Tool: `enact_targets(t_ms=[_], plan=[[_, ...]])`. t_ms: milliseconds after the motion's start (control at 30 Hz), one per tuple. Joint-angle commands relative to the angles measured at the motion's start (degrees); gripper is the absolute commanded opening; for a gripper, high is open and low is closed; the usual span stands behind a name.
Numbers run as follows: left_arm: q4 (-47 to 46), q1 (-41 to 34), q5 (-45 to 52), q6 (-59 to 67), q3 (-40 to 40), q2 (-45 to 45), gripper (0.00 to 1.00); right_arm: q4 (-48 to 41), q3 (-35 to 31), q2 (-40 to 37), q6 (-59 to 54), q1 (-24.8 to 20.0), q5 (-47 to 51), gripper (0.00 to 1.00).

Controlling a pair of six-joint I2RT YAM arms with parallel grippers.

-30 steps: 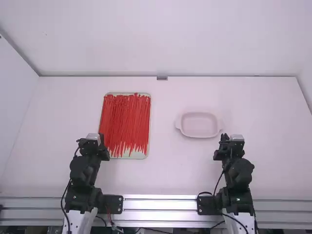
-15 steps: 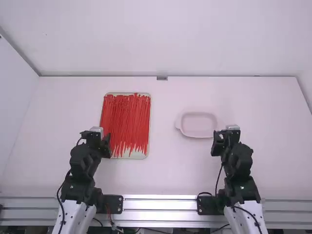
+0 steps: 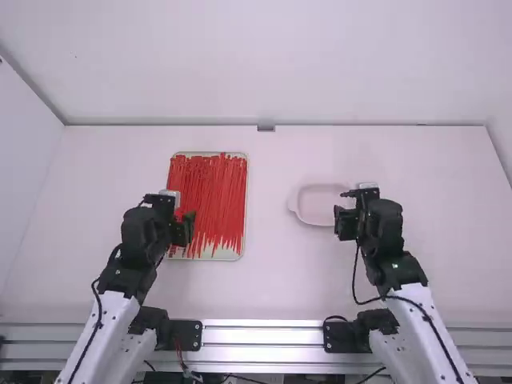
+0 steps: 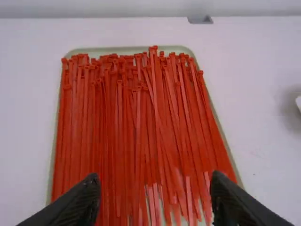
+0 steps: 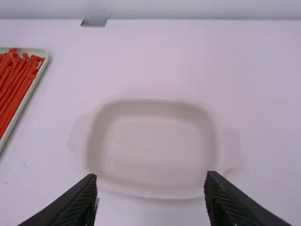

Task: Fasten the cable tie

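Note:
A pale green tray [image 3: 238,254] holds a dense pile of red cable ties [image 3: 206,200], seen close up as red cable ties [image 4: 136,132] on the tray [image 4: 89,51] in the left wrist view. My left gripper [image 3: 181,230] hovers over the tray's near edge, open [image 4: 153,207] with nothing between its fingers. A white two-handled dish [image 3: 314,202] sits right of the tray, its inside showing nothing [image 5: 155,146]. My right gripper [image 3: 350,222] hangs over the dish's near right side, open [image 5: 150,207] and holding nothing.
The white table [image 3: 416,176] stretches wide around tray and dish, with a white back wall and a small grey tab [image 3: 266,127] at its far edge. A metal rail [image 3: 264,334] runs along the near edge by the arm bases.
Both arms have reached a little further forward: the left gripper moved over the tray's near edge, the right gripper up to the dish.

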Motion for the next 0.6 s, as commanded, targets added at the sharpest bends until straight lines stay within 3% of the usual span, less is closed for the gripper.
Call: enact_targets(t_ms=[0, 300, 567], plan=[[0.2, -0.76, 4.22, -1.32, 3.37, 2.94, 0.67, -0.51, 4.42, 3.79, 0.61, 1.58, 0.01, 0.68], [-4.11, -1.85, 2.1, -5.3, 11.19, 13.24, 0.83, -3.51, 12.5, 15.9, -0.28, 7.26, 1.4, 0.83], [-8.46, -2.54, -1.71, -5.89, 16.66, 19.45, 0.93, -7.6, 17.26, 20.07, 1.88, 9.09, 1.25, 0.93]])
